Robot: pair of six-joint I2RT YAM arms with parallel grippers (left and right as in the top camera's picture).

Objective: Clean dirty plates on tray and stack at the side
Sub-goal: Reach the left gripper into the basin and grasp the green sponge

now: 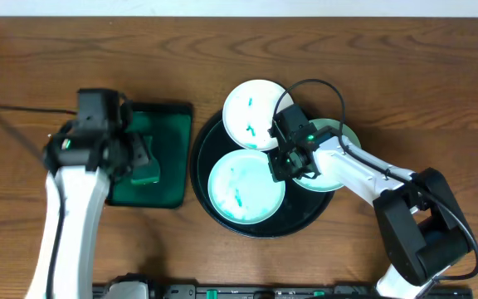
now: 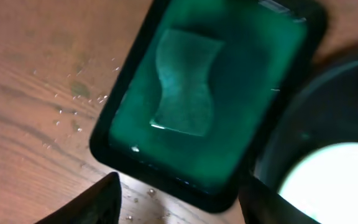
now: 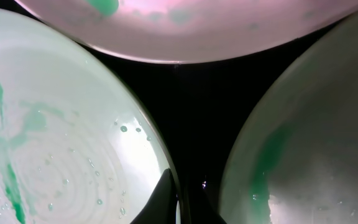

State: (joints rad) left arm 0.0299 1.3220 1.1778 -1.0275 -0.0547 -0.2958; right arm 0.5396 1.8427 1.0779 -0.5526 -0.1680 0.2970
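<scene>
The black tray (image 1: 202,162) holds three white plates. The far plate (image 1: 254,112) has teal streaks. The near plate (image 1: 241,189) is wet and smeared with teal. The right plate (image 1: 343,137) is partly under my right arm. My right gripper (image 1: 282,166) is shut on the near plate's right rim; in the right wrist view its fingers (image 3: 182,190) straddle that rim, with the near plate (image 3: 55,143), far plate (image 3: 185,25), right plate (image 3: 316,137) and bare tray (image 3: 191,106) in sight. My left gripper (image 1: 142,158) is open and empty above the sponge (image 2: 185,84).
A dark-green rectangular tray (image 1: 171,124) with the sponge stands left of the black tray, almost touching it. Water drops lie on the wood (image 2: 73,112) beside it. In the left wrist view my open fingers (image 2: 179,205) hover at that tray's near edge.
</scene>
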